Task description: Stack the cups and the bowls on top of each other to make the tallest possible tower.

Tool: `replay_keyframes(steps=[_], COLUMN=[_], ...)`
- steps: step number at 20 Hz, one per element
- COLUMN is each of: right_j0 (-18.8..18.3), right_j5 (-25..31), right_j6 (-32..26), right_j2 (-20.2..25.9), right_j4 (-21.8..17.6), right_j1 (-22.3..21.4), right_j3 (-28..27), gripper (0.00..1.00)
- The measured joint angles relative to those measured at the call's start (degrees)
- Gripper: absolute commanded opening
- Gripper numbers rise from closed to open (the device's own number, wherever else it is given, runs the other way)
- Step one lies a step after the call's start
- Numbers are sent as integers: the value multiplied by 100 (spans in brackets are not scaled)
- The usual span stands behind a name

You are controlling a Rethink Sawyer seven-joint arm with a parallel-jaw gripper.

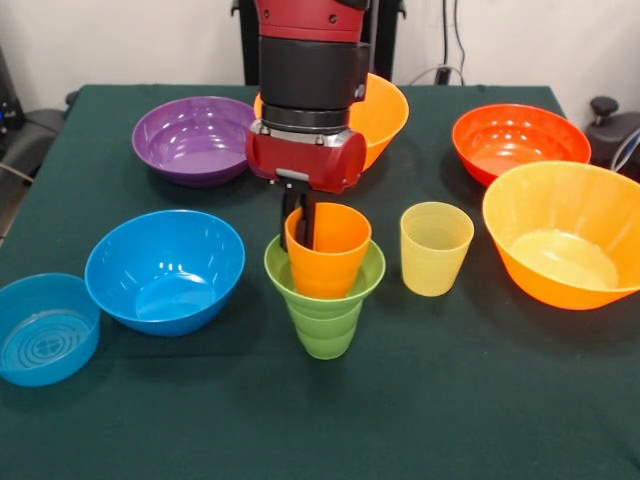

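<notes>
The tower stands in the middle of the table. Its lowest piece is the green ribbed cup, with the wider small green bowl sitting on it. The orange cup sits upright inside the green bowl. My gripper comes down from above at a tilt. Its dark fingers straddle the orange cup's back-left rim, one inside and one outside, closed on it. The pale yellow cup stands alone just right of the tower.
Left of the tower are the medium blue bowl and the small translucent blue bowl. The purple bowl and one big orange bowl lie behind it, the red-orange bowl and the other big orange bowl to the right.
</notes>
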Motion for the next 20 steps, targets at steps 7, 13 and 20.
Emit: replay_keyframes(steps=[7, 13, 20], right_j0=[-50, -53, -53], right_j5=[0, 0, 1], right_j6=[0, 0, 0], right_j2=[10, 21, 35], right_j4=[-76, -111, -113], right_j1=[-14, -17, -15], right_j3=[0, 0, -7], gripper=[0, 0, 0])
